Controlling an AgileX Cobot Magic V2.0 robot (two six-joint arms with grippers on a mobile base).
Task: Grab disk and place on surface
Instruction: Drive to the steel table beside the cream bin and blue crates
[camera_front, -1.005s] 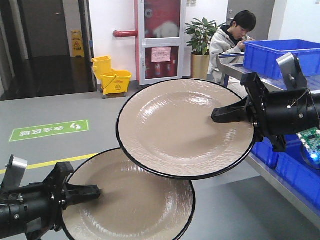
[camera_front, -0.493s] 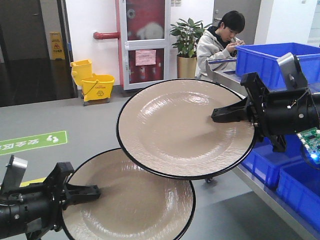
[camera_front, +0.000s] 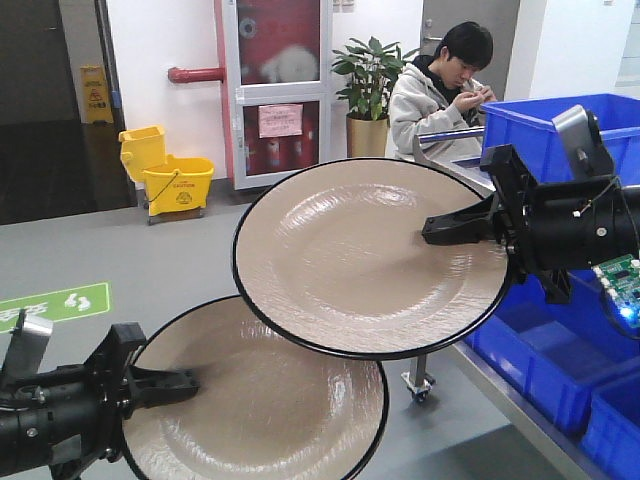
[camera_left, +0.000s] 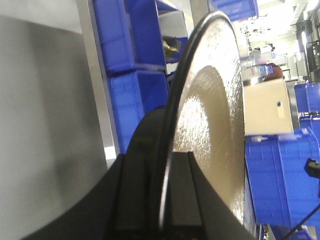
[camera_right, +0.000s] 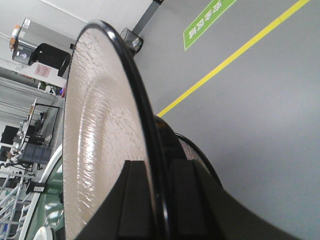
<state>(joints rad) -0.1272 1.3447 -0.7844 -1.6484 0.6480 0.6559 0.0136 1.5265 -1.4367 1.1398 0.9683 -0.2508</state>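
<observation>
Both arms were loaded, with no set-down begun.

- Right gripper (camera_front: 440, 232) was pinched on the right-hand rim of the upper plate (camera_front: 370, 260), a beige dish with a black edge. It was carried high and tilted so its face turned toward the front camera. In the right wrist view the rim ran between the two fingers, one on each side.
- Left gripper (camera_front: 185, 380) was clamped the same way on the left rim of the lower plate (camera_front: 260, 420), a matching dish. The left wrist view showed that rim seated in the jaw slot.
- The upper plate overlapped the lower one in the front view. Whether they touched could not be told.
- Surroundings: blue bins (camera_front: 560, 125) on a metal rack to the right, a seated person (camera_front: 440, 90) behind them, and a yellow mop bucket (camera_front: 175, 180) by the far wall. Grey floor lay beneath both plates.
- The surface was not in any view.

Judged step: carry phase, grab done and placing not yet started.

The next move would call for bringing the surface under the arms and then levelling one plate. That plate should be lowered flat before the fingers part, with the other held clear of it. Releasing a tilted dish risks it sliding or clattering on its rim.
</observation>
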